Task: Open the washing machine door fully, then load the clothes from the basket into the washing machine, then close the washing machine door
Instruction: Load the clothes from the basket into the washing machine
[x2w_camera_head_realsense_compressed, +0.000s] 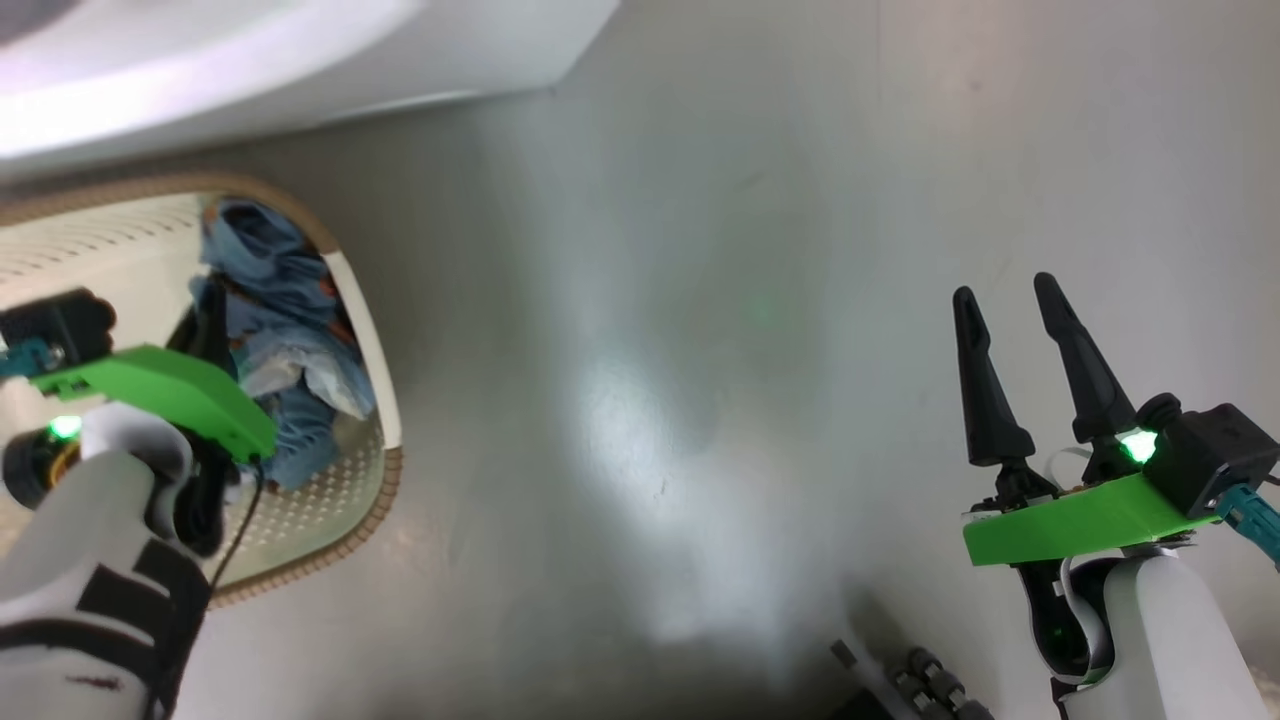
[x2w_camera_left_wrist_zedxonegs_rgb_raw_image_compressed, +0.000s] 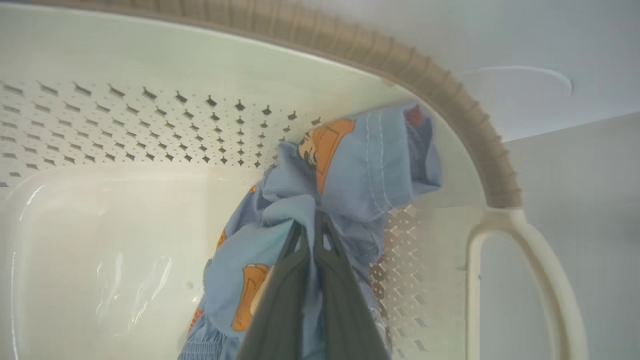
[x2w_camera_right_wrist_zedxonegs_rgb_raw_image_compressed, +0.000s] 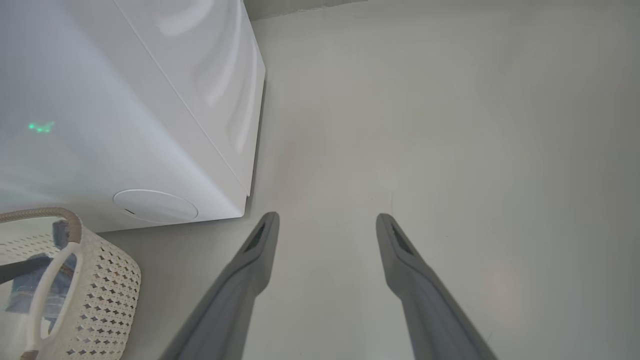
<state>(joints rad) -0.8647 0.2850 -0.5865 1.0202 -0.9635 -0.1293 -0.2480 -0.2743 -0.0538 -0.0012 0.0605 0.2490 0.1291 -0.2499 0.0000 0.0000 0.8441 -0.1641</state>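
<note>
Now: L end effector (x2w_camera_left_wrist_zedxonegs_rgb_raw_image_compressed: 311, 222) pinched on blue garment (x2w_camera_left_wrist_zedxonegs_rgb_raw_image_compressed: 360, 170) in basket (x2w_camera_left_wrist_zedxonegs_rgb_raw_image_compressed: 450, 100); R end effector (x2w_camera_right_wrist_zedxonegs_rgb_raw_image_compressed: 327, 216) spread.

Pale floor (x2w_camera_right_wrist_zedxonegs_rgb_raw_image_compressed: 450, 125) carries washing machine (x2w_camera_right_wrist_zedxonegs_rgb_raw_image_compressed: 100, 125), basket (x2w_camera_right_wrist_zedxonegs_rgb_raw_image_compressed: 110, 280) just beside.

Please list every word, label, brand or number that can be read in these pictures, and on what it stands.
None can be read.
The light blue garment with orange cartoon prints bears pictures, no legible letters.
The big white washing machine and the cream perforated plastic basket show no writing.
</note>
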